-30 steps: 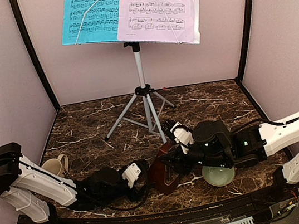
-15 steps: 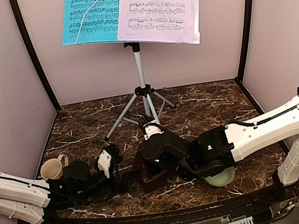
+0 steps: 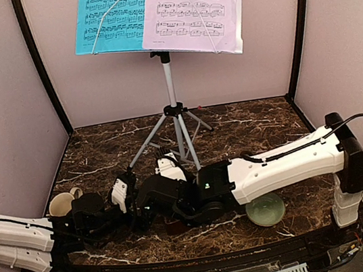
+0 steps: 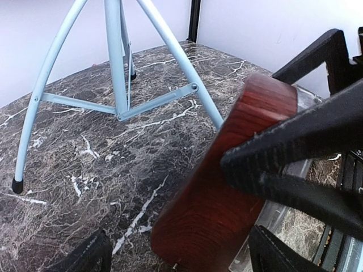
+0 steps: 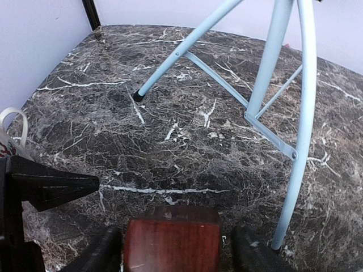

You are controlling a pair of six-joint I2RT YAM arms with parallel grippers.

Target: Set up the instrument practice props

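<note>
Two music sheets, the blue sheet [image 3: 109,17] and the lilac sheet [image 3: 193,7], are spread side by side on the desk of the music stand [image 3: 170,90] at the top of the overhead view, where they can be read from the front. Only printed staves are seen on them, and no title, brand or label can be made out. The metronome [image 4: 227,187] is seen tilted, low by the surface [image 3: 248,126] at lower centre near the stand's legs, and is clamped by its sides in the right hand [image 5: 172,249], seemingly to be stood there, while the left hand [image 4: 181,258] is held wide open and empty just beside it.
</note>
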